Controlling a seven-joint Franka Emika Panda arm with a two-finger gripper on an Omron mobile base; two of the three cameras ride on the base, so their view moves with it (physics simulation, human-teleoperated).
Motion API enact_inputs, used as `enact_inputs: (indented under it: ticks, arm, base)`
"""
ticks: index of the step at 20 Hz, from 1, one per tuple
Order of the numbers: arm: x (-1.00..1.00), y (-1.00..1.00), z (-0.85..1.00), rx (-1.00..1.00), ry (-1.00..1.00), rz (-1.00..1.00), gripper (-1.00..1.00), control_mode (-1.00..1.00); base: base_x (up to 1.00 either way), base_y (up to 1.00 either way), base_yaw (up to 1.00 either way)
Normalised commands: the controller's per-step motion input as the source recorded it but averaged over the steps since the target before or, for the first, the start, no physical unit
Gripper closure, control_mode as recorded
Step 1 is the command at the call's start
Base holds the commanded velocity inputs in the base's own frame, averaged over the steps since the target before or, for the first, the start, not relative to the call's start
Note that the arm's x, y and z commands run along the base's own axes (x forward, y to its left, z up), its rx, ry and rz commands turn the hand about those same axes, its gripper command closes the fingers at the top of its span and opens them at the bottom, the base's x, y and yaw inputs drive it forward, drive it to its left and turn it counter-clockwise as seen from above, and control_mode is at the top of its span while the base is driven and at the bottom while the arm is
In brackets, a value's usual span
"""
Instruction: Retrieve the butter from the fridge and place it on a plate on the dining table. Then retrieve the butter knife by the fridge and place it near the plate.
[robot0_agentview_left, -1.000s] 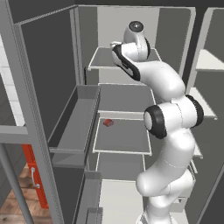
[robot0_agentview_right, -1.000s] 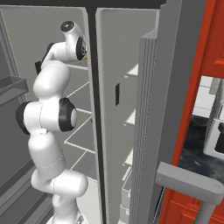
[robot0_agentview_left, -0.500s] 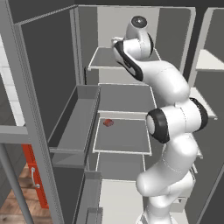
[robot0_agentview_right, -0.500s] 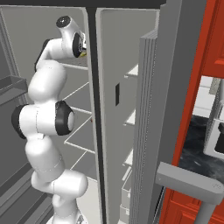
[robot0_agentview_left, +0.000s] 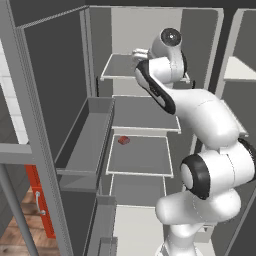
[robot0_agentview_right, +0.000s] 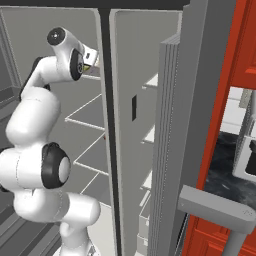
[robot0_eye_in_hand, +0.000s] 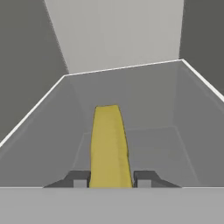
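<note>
Claw: the claw (robot0_eye_in_hand: 111, 179) is pinching the butter (robot0_eye_in_hand: 109, 146); in the hand view the two dark tips are sitting tight against either side of the stick's near end, and the stick is running straight out from between them.

Butter: the pale-yellow stick is hanging just above the top shelf (robot0_agentview_left: 120, 67) of the fridge (robot0_agentview_left: 60, 125); whether its far end is touching the grey shelf I cannot tell. From the right base view a yellow glint of the butter (robot0_agentview_right: 88, 64) is showing under the wrist.

Change: over the last second the arm is drawing back; the wrist head is sitting nearer the base than a second ago, and the elbow is sinking. The base views are not shifting, so the base is standing still.

Meaning: the grip on the butter is looking secure, so the pick-up part of the task is probably being finished; the carry out of the fridge and over to the plate on the dining table is still to come, and the butter knife is not yet being handled.

Bystander: a small reddish-brown lump (robot0_agentview_left: 123, 140) is lying on a lower shelf, well apart from the claw.

Risk: the open door beside the arm is leaving a narrow way out, so the withdrawal is calling for care.
</note>
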Motion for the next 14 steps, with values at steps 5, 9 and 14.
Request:
enact_inputs:
  ticks: [5, 9, 14]
  arm:
    - [-1.00, 0.05, 0.04, 0.00, 0.00, 0.05, 1.00, -1.00]
    - [-1.00, 0.00, 0.06, 0.00, 0.06, 0.10, 1.00, -1.00]
    - [-1.00, 0.00, 0.00, -0.04, 0.06, 0.10, 1.00, -1.00]
  base:
    - [0.00, 0.00, 0.00]
    - [0.00, 0.00, 0.00]
    - [0.00, 0.00, 0.00]
